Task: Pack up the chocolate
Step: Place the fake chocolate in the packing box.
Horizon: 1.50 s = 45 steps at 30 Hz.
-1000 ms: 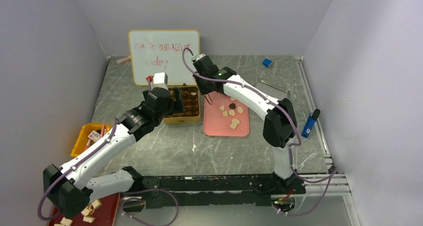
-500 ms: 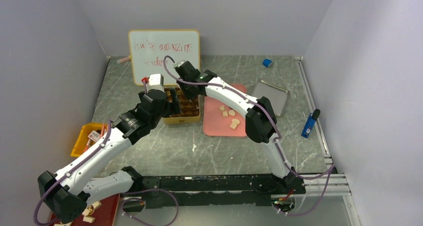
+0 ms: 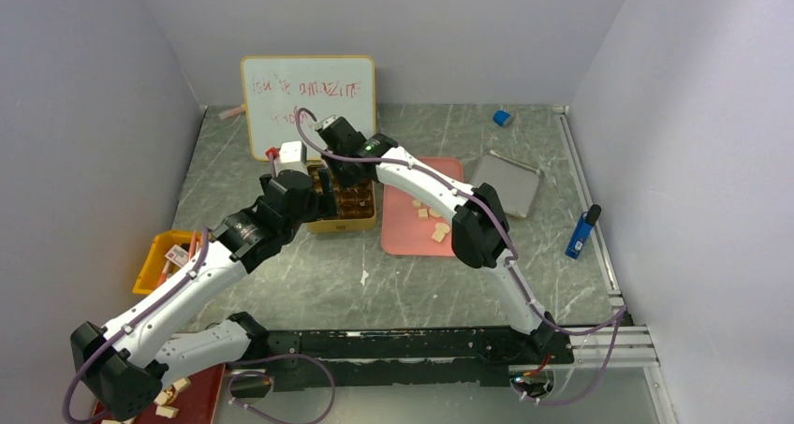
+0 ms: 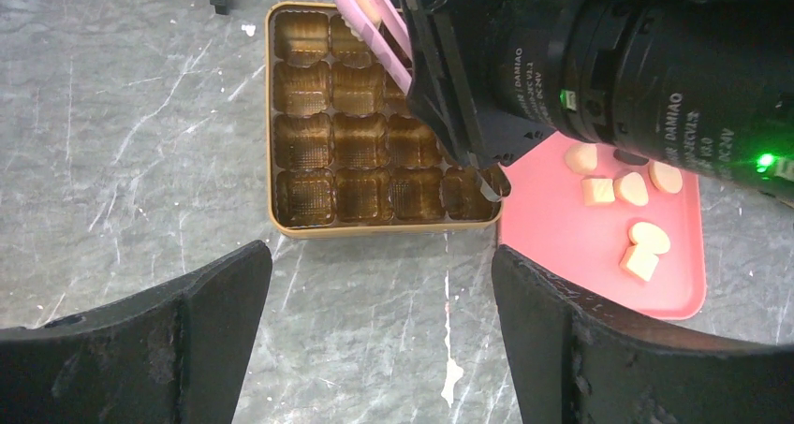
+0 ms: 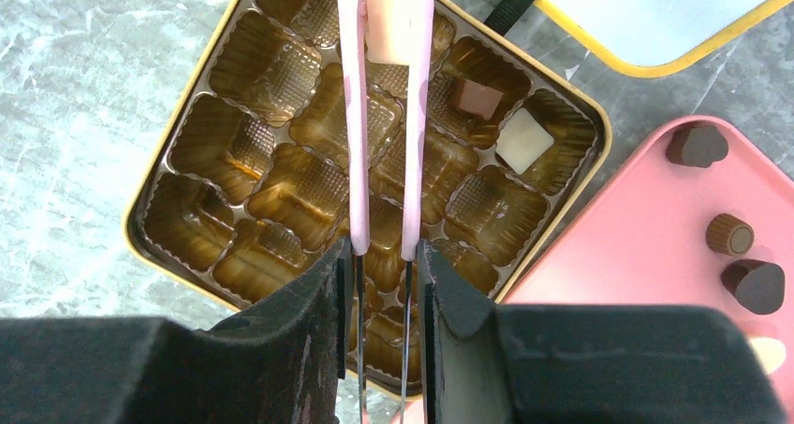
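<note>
The right gripper [image 5: 384,255] is closed most of the way on pink tweezers [image 5: 353,115], its fingers squeezing the two arms together. The tweezer tips pinch a pale chocolate [image 5: 393,21]. In the right wrist view that piece hangs at 12 o'clock, over the far corner of the gold box [image 5: 140,209]; whether it touches a cell cannot be told. Most cells of the box look unfilled. At about 4 o'clock from the held piece a brown chocolate [image 5: 475,96] sits in one cell, and a white chocolate [image 5: 524,140] sits in the next cell toward 4 o'clock. A pink tray [image 4: 562,255] lies just beside the box at 3 o'clock in the top view. Three dark chocolates [image 5: 728,232] rest on it near its box-side edge, with several tan chocolates [image 4: 632,188] farther along. The left gripper [image 4: 379,255] is spread wide and holds nothing. It hovers over the table [image 4: 112,143], and in its own view the box lies at 12 o'clock. A whiteboard [image 3: 307,96] stands at 12 o'clock of the box in the top view.
</note>
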Tool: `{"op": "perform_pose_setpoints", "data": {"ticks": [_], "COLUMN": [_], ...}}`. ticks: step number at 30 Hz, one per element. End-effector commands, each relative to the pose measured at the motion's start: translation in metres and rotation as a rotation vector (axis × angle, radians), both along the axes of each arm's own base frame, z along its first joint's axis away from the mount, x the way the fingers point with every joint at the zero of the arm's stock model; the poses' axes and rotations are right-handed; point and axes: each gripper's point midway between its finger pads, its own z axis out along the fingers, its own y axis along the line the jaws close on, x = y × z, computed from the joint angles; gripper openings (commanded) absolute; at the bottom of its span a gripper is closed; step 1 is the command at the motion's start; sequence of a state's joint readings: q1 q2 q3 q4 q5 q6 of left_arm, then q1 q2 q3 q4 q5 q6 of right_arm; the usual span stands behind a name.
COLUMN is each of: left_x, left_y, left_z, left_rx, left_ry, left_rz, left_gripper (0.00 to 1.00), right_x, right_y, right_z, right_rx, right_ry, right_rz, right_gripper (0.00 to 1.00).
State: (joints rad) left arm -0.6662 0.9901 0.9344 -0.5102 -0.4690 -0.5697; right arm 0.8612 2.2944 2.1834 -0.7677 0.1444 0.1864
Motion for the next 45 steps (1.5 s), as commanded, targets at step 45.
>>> {"op": "perform_pose_setpoints", "data": {"ticks": [45], "left_x": [0.0], "left_y": [0.005], "left_z": [0.001], "left_rx": [-0.011], "left_ry": [-0.003], "left_rz": [0.035], "left_gripper": [0.92], "right_x": [-0.002], "right_y": [0.011], "right_z": [0.0], "right_rx": [0.013], "right_ry": [-0.016], "right_rz": [0.041], "right_gripper": [0.36]}}
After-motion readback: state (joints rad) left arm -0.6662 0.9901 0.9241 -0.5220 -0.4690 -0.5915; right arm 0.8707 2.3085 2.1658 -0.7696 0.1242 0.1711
